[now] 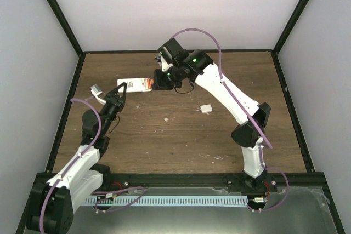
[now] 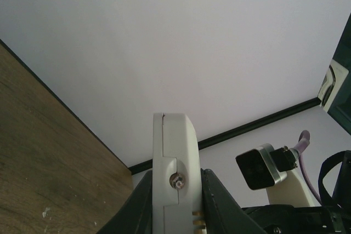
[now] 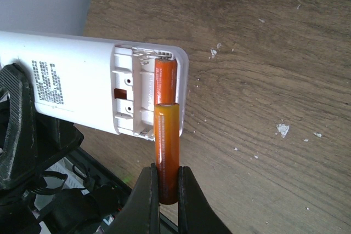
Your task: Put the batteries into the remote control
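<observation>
My left gripper (image 1: pixel 122 89) is shut on the white remote control (image 1: pixel 133 85) and holds it above the table; in the left wrist view the remote (image 2: pixel 174 168) stands edge-on between the jaws. In the right wrist view the remote (image 3: pixel 82 83) shows its back, with the battery bay open. One orange-red battery (image 3: pixel 165 83) lies in the bay's right slot. My right gripper (image 3: pixel 167 187) is shut on the second battery (image 3: pixel 166 146) and holds it upright just over the bay's near end. The right gripper (image 1: pixel 164 79) is at the remote's right end.
A small white square cover piece (image 1: pixel 206 108) lies on the wooden table right of centre. My left arm's white and grey wrist camera is near the left wall. White crumbs (image 1: pixel 166 119) dot the wood. Black frame rails edge the table.
</observation>
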You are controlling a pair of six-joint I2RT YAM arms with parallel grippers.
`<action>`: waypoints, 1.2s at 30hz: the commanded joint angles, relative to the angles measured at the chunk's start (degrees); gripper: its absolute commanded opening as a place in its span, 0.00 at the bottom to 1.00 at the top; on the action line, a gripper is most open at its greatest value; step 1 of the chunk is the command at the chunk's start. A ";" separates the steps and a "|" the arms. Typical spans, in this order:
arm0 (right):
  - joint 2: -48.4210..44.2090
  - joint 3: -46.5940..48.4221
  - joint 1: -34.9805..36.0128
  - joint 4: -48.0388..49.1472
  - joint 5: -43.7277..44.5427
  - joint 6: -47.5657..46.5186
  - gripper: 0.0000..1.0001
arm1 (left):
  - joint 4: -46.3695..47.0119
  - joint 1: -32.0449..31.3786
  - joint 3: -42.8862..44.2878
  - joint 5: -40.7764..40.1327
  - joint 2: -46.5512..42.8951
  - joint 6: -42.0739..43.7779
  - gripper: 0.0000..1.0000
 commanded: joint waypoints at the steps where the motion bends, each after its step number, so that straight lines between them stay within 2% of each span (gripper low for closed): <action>1: 1.33 2.52 -0.10 -0.86 -1.69 0.21 0.01 | 1.35 -0.31 0.66 -0.34 -0.19 0.20 0.00; 10: 2.84 2.26 -0.03 -0.07 -3.41 0.56 0.01 | 3.42 -0.78 -0.30 1.01 1.96 -0.39 0.00; 36: 7.54 1.64 -1.24 1.44 -2.09 1.49 0.03 | 1.81 -2.17 0.21 2.55 2.69 0.48 0.00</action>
